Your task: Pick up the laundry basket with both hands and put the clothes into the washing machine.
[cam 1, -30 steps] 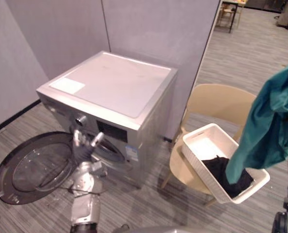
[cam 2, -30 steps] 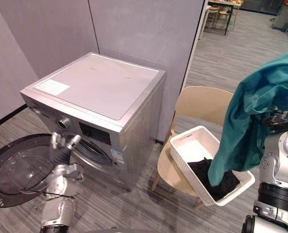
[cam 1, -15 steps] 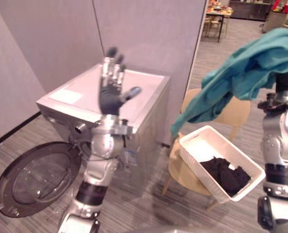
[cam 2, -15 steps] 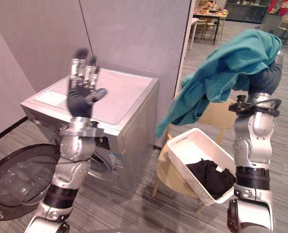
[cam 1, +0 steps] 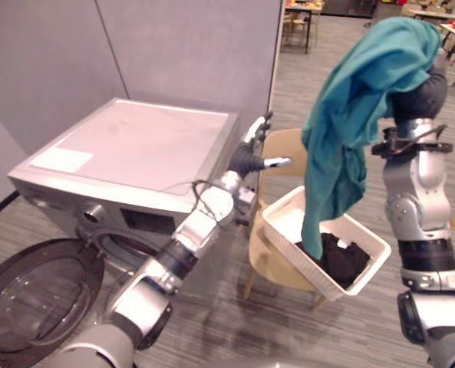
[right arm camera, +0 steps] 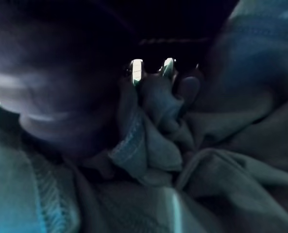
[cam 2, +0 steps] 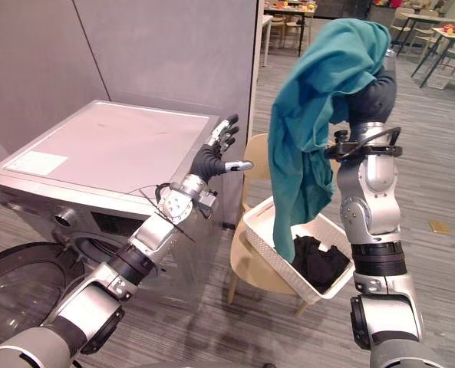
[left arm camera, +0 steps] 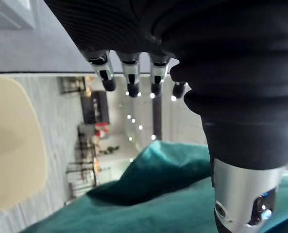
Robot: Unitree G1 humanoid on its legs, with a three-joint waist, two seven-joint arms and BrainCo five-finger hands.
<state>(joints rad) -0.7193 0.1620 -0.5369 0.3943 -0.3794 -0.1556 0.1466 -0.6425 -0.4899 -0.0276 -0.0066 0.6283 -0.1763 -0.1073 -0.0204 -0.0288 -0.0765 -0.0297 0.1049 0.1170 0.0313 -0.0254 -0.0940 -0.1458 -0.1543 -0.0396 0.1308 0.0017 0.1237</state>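
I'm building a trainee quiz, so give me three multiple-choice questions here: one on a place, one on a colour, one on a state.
1. Where is the white basket? A on a shelf; B on the chair; C on the floor.
2. What colour is the cloth in the right hand? A red; B teal; C yellow.
3. The door of the washing machine is: A open; B shut; C missing.
B: it rests on the chair seat. B: teal folds hang from the raised hand. A: it stands swung wide.
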